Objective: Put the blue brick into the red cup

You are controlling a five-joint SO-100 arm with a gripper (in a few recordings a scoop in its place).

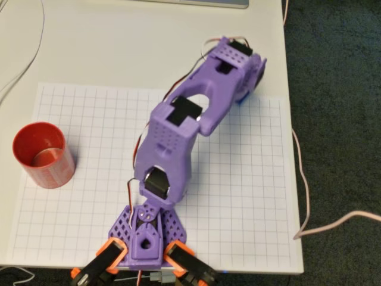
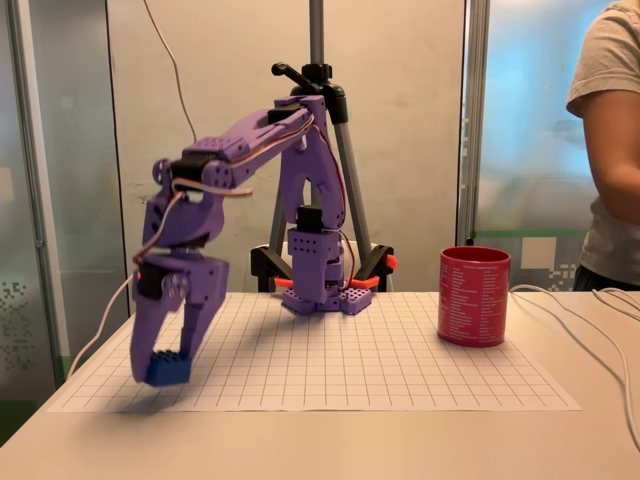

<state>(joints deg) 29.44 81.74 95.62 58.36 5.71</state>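
In the fixed view the blue brick [image 2: 167,367] sits between the tips of my purple gripper [image 2: 165,374], which points down at the left end of the grid mat [image 2: 400,370] and is shut on it. The brick is at or just above the mat, with a shadow under it. From overhead, the wrist covers the gripper [image 1: 243,98], and only a sliver of the blue brick [image 1: 241,100] shows at the mat's far right. The red cup [image 2: 474,296] stands upright and empty at the opposite end of the mat, seen in the overhead view at the left edge [image 1: 50,173].
My arm's base [image 1: 146,235] is clamped at the mat's near edge with orange clamps [image 1: 107,253]. A tripod [image 2: 320,100] stands behind the table. A person [image 2: 610,150] stands at the right. Cables [image 2: 590,310] lie beside the cup. The table edge [image 1: 293,149] runs close to the gripper.
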